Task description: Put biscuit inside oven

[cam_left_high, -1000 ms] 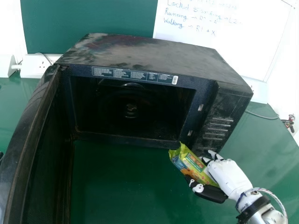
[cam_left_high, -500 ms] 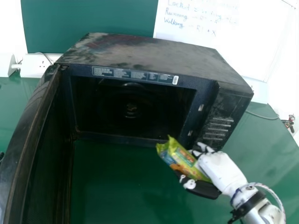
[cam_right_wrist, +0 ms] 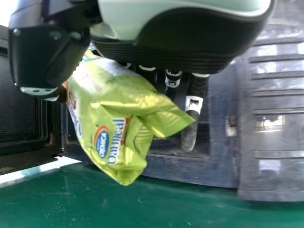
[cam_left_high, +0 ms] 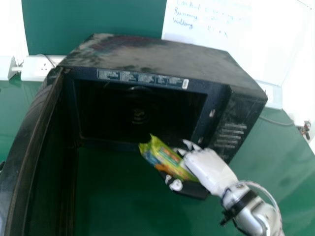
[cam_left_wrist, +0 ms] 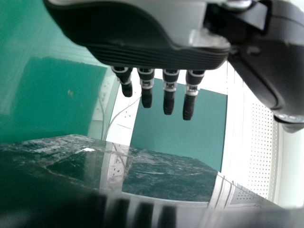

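Left hand [cam_left_wrist: 147, 52], in the left wrist view: black and pale casing with a ribbed edge; fingers extended and slightly spread, holding nothing.

Head view, read left to right. Well to the left of the right hand [cam_left_high: 210, 171], 1 black oven door [cam_left_high: 27, 147], tall and slightly bowed, stands swung open. Behind it, beyond the hand, is 1 white rectangular socket panel [cam_left_high: 37, 68] of smooth finish. Ahead of the hand sits 1 black box-shaped microwave oven [cam_left_high: 157, 53]; its top is smeared with dust, its opening is rectangular and dark, and a printed label strip [cam_left_high: 142, 78] runs along the upper frame.

Directly at the hand's left is 1 yellow-green biscuit packet, pillow-shaped, in crinkled glossy film [cam_left_high: 167, 160] with a crimped end. It is tilted, in front of the oven opening, near the lower rim; whether its tip crosses that rim cannot be told. The right hand, white on the back with black digits, pinches the packet between thumb and fingers.

Just beyond the hand is the oven's dark front panel [cam_left_high: 231, 130] with raised horizontal bars. Below hand and packet lies the smooth green tabletop [cam_left_high: 123, 196]. Farther back, past the hand, 1 flat white board [cam_left_high: 236, 44] carries handwriting.
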Robot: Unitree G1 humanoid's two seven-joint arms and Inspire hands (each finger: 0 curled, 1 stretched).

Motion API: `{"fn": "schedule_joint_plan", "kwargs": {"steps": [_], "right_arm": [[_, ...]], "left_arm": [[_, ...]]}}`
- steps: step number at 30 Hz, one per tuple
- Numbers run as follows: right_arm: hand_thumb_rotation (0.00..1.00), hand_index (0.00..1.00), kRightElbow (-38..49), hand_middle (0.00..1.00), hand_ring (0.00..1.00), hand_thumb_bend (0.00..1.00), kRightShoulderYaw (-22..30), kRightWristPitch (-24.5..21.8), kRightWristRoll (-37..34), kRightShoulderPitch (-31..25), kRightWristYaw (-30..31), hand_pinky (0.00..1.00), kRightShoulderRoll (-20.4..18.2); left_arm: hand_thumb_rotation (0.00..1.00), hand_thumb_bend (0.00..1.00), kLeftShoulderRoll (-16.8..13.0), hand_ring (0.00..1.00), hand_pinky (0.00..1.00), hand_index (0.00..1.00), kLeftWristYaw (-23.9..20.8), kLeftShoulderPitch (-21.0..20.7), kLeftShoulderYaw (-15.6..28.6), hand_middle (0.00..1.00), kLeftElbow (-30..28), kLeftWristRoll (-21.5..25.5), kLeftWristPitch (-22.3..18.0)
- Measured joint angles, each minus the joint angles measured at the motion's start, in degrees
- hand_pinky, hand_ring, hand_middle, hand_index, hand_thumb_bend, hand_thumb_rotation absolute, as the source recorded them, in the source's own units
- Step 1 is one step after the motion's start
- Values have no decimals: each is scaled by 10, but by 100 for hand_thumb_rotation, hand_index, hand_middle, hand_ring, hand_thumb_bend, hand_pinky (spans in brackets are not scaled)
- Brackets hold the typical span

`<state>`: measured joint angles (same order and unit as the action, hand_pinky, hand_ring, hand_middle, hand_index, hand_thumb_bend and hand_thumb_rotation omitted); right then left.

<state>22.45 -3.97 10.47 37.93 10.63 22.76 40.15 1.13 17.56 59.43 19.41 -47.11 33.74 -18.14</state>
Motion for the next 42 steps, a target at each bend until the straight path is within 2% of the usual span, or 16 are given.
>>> {"fn": "schedule_joint_plan", "kwargs": {"steps": [10,21,24,27,33,42], "right_arm": [[0,51,-56,52,47,47,-64,10,37,86,1,39,-42],[0,51,-135,52,47,47,-121,-5,86,177,9,39,-86],[0,51,-158,52,47,47,-129,-10,95,201,8,39,-96],[0,51,-192,52,47,47,-137,-11,101,223,-9,39,-112],[0,51,-253,52,47,47,-146,-8,100,265,-27,39,-134],[0,51,-335,52,47,47,-166,-7,110,336,-42,39,-153]], "left_arm": [[96,98,7,79,74,81,1,1,-4,82,1,-5,-3],[96,96,10,76,73,82,7,3,-6,84,1,-10,-7],[95,96,10,76,74,82,10,4,-7,84,2,-10,-7],[93,95,10,75,71,80,11,3,-7,82,4,-10,-8],[90,90,10,77,78,81,15,3,-8,82,4,-10,-9],[96,89,10,79,79,82,15,3,-9,82,4,-10,-9]]}}
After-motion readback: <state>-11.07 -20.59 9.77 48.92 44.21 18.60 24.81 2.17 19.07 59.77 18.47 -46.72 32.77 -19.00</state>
